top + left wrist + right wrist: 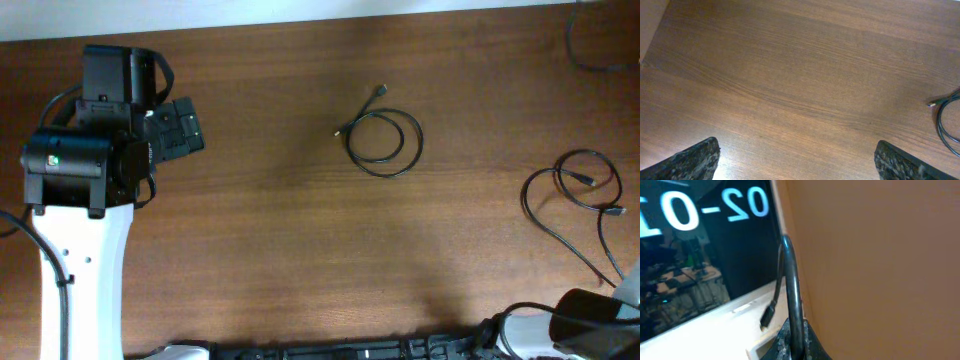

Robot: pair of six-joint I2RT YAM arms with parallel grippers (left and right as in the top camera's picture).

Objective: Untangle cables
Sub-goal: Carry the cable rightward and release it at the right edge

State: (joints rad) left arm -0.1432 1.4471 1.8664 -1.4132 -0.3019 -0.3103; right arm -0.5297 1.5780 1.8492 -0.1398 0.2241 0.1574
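Both fingers of the left gripper point(797, 150) stand wide apart, holding nothing; the coiled cable point(385, 142) lies on the table point(280, 230) well apart from them; the right gripper point(795, 341) is pinched closed around another thin cable point(794, 285).

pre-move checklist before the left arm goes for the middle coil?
1. Left gripper open, nothing between the fingers: ok.
2. Coiled cable lying apart from the other cables: ok.
3. Right gripper shut on the held cable: ok.
4. Right-side cable untangled: not ok, its loops cross.
5. Held cable is the same as the right-side cable: cannot tell.
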